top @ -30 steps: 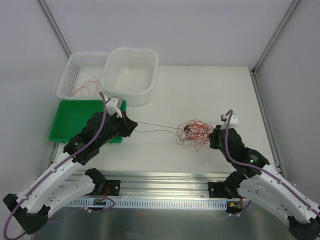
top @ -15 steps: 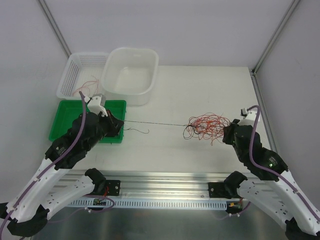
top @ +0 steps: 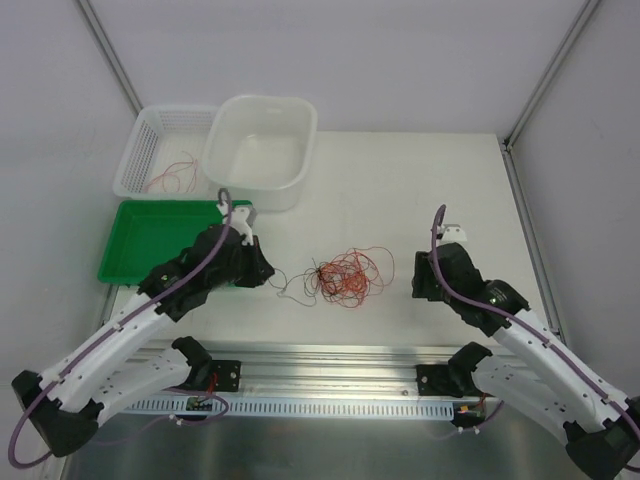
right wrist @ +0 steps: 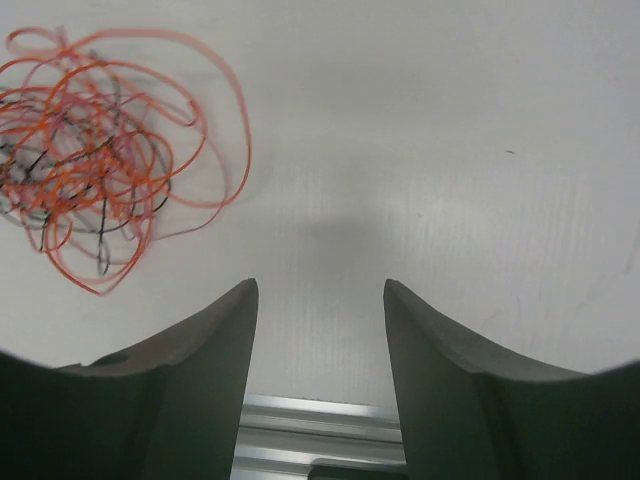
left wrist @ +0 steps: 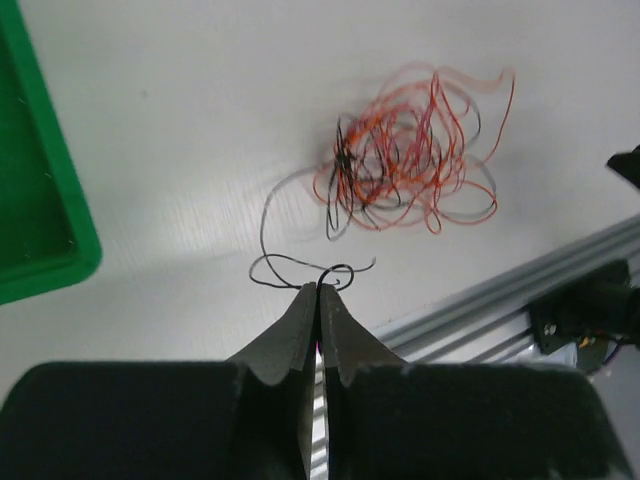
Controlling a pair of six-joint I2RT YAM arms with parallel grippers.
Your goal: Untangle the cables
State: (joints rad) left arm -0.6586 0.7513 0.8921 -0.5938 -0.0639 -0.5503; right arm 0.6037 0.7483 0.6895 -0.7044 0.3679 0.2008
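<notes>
Cables (top: 345, 275) shifted from 3 o'clock to surface (top: 400, 180) centre as right gripper (top: 420, 280) released them; left gripper (left wrist: 318, 290) clenched on black cable (left wrist: 262, 230) at 9 o'clock; advised: re-pin bundle, pull slowly.

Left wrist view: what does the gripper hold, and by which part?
The left gripper pinches a black wire near its curled loose end, away from the tangle.
</notes>
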